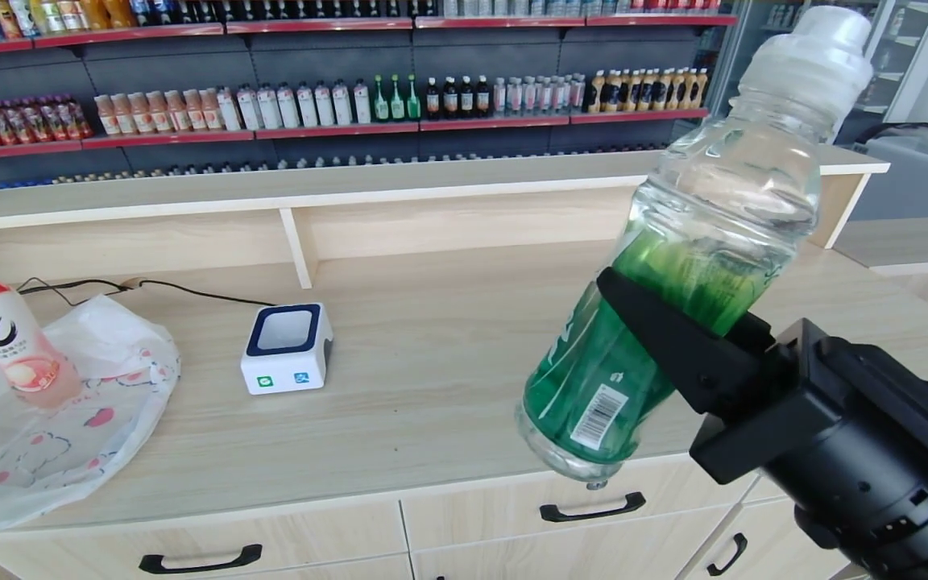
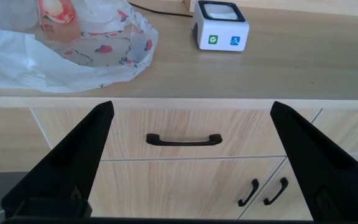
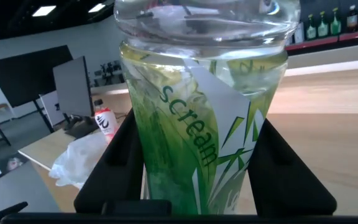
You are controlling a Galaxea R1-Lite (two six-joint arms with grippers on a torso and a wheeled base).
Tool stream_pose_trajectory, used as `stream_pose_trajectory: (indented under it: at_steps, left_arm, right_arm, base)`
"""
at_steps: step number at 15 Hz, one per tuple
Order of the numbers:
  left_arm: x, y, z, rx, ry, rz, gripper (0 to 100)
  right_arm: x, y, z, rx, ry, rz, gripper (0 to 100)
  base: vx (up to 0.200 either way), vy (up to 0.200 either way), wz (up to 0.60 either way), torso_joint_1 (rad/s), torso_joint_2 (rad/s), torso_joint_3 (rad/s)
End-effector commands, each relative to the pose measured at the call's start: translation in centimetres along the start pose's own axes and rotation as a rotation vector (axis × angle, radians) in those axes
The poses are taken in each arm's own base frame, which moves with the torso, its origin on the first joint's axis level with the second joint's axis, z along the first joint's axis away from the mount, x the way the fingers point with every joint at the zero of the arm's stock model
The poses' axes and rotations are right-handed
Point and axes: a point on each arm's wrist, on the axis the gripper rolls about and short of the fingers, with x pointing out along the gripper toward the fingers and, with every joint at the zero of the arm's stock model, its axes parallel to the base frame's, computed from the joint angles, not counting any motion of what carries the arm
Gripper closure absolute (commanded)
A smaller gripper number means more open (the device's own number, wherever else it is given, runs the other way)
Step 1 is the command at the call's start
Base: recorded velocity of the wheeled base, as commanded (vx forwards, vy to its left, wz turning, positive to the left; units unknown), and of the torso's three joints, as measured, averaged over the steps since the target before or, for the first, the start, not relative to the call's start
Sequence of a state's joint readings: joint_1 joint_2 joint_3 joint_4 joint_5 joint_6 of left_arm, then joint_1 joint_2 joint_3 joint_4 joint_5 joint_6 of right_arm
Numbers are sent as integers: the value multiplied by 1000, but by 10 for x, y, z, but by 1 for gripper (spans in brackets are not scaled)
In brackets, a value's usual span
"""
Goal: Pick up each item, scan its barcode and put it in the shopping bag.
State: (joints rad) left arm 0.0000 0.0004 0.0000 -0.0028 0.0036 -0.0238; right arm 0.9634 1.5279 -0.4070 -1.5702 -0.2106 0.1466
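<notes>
My right gripper (image 1: 677,342) is shut on a clear bottle with a green label (image 1: 677,266), held tilted in the air above the counter's front right, cap up and barcode facing me. The same green-label bottle (image 3: 197,124) stands between the dark fingers (image 3: 114,162) in the right wrist view. A white scanner (image 1: 285,348) with a blue-rimmed window sits mid-counter, also seen as the scanner (image 2: 220,26). The white shopping bag (image 1: 53,403) lies at the left with a pink drink bottle (image 1: 9,338) standing in it. My left gripper (image 2: 191,162) hangs open below the counter edge, facing the drawers.
A black cable (image 1: 150,286) runs from the scanner to the back left. A raised wooden ledge (image 1: 351,189) borders the counter's far side, with drink shelves (image 1: 399,105) behind. Drawers with black handles (image 1: 593,509) line the counter front.
</notes>
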Motion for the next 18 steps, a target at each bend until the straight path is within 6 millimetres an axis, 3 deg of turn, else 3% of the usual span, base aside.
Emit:
stream_pose_trajectory:
  at_steps: [1,8,13,18]
  left_arm:
    - [0,0,0,-1,-1,1,0]
    - [0,0,0,-1,-1,1,0]
    - [0,0,0,-1,-1,1,0]
    - [0,0,0,-1,-1,1,0]
  right_arm:
    - [-1,5,-2,29,11,29,100]
    - [19,15,9,250,-50,100,100]
    - [8,32,13,366,-35,169,100]
    - [12,37,10,421,-25,178,100]
  base:
    - [0,0,0,0,0,0]
    - [0,0,0,0,0,0]
    - [0,0,0,0,0,0]
    - [0,0,0,0,0,0]
